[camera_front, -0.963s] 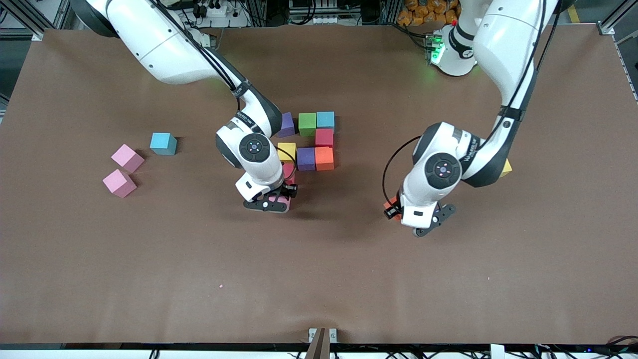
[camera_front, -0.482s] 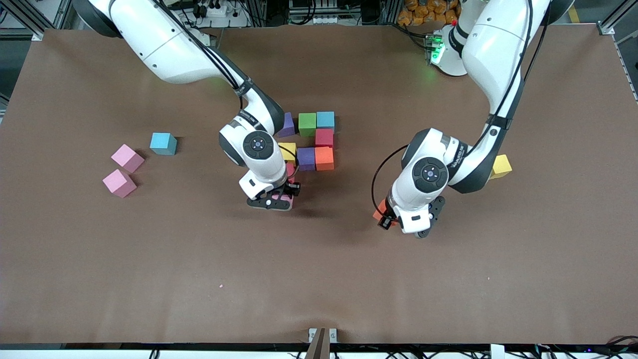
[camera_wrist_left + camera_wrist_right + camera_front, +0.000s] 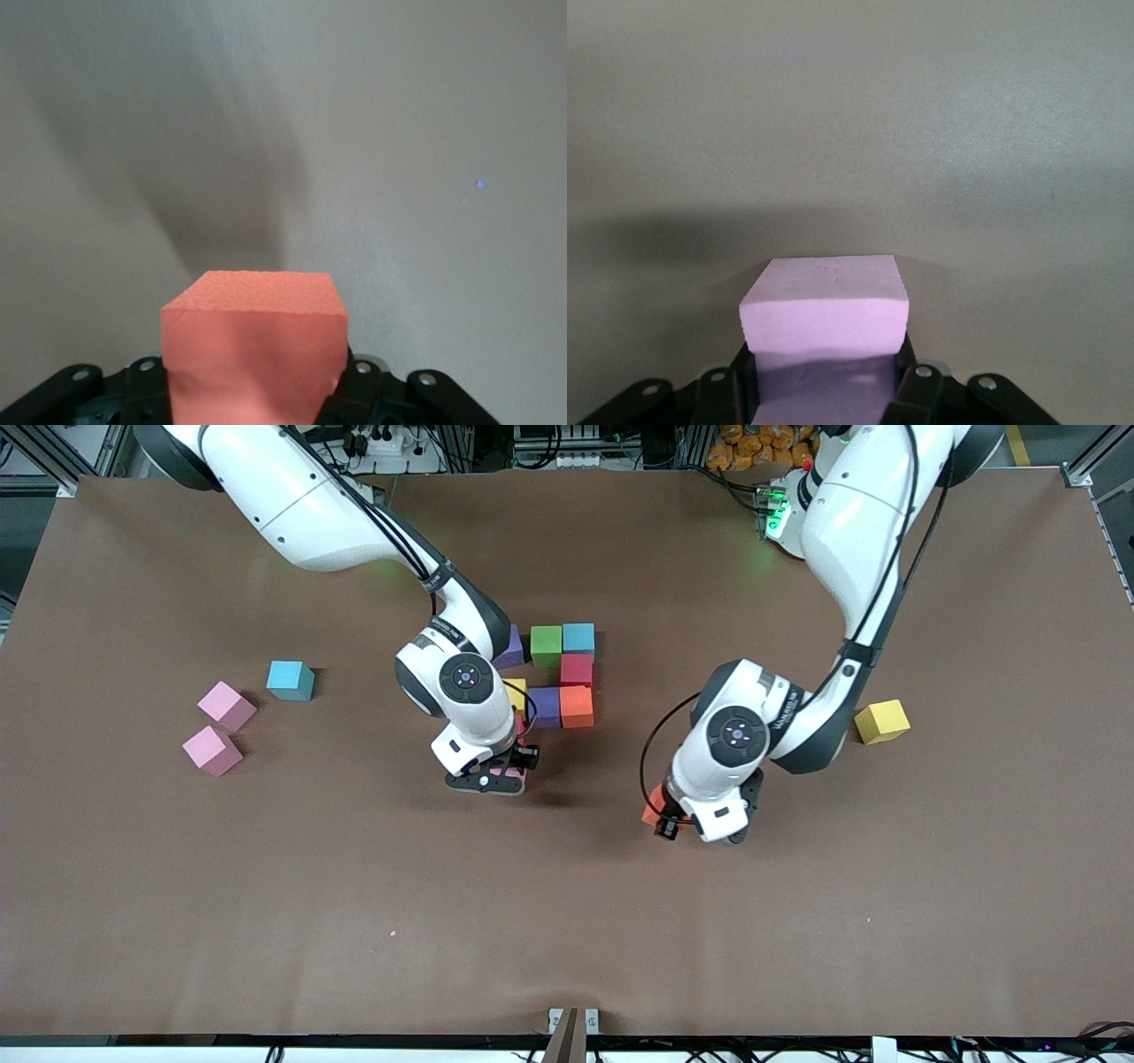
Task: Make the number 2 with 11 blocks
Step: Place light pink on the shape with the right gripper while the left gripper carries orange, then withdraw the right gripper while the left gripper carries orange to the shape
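Blocks: a partial figure sits mid-bench [image 3: 266, 921], made of purple [image 3: 511, 646], green [image 3: 546, 646] and light blue [image 3: 578, 638] cubes in the row farthest from the front camera, then a red cube [image 3: 576, 670] touching the light blue one on its camera side, then a yellow [image 3: 515, 688], purple [image 3: 544, 707], orange [image 3: 577, 706] row nearer the camera. Taking this figure as landmark: two loose pink cubes [image 3: 227, 706] [image 3: 212, 750] and a second light blue cube [image 3: 290, 680] lie well apart from it toward the right arm's end; a loose yellow cube [image 3: 881, 721] lies toward the left arm's end.

Right claw [image 3: 496, 779] is low at the figure's camera-side edge, clamped on a pink block [image 3: 824, 305].

Left claw [image 3: 700, 824] is over bare bench between figure and loose yellow cube, clamped on an orange block [image 3: 252, 341].
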Robot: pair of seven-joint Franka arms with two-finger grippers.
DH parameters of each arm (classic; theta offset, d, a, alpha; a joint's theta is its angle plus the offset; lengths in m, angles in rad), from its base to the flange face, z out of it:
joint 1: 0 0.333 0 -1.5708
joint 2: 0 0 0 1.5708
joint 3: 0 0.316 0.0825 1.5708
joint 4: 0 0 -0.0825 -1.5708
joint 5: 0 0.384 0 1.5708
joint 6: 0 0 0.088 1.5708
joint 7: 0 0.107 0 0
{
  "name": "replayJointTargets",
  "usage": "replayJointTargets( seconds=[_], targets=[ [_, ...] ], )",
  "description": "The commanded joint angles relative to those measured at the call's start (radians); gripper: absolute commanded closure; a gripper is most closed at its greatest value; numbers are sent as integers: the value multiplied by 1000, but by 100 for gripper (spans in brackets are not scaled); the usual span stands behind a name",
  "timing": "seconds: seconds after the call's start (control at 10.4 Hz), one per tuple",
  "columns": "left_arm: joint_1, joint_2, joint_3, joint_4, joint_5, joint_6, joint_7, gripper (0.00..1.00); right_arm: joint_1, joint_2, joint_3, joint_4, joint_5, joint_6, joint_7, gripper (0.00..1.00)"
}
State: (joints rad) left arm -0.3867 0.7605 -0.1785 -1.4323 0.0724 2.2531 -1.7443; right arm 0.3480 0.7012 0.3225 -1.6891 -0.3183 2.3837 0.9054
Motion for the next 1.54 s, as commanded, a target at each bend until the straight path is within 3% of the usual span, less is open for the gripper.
replayJointTargets(
  seconds=[0.0,0.19,0.48,0.58,0.67,1.06,1.16,1.35,1.44],
  targets=[
    [-50,42,31,68,-14,-4,-49,57,3,-9,-3,-37,-16,0,-25,78],
    [-61,60,33,87,-16,-3,-78,57,2,-12,-3,-40,-16,0,-25,77],
    [-60,65,33,90,-16,3,-133,57,0,-12,-3,-40,-15,-1,-31,52],
    [-60,68,33,90,-16,3,-136,57,0,-14,-3,-41,-16,-1,-20,16],
    [-60,68,34,90,-16,3,-162,57,0,-25,-3,-40,-15,-3,-23,0],
    [-61,69,34,92,-16,25,-285,57,-66,-153,13,-38,-2,-154,-84,0],
    [-72,69,34,93,-16,26,-293,57,-96,-205,15,-40,25,-219,-148,0],
    [-104,89,34,122,-17,48,-331,56,-177,-302,15,-40,172,-323,-309,0],
    [-141,114,39,145,-16,48,-345,57,-226,-340,15,-43,185,-372,-427,0]
  ],
)
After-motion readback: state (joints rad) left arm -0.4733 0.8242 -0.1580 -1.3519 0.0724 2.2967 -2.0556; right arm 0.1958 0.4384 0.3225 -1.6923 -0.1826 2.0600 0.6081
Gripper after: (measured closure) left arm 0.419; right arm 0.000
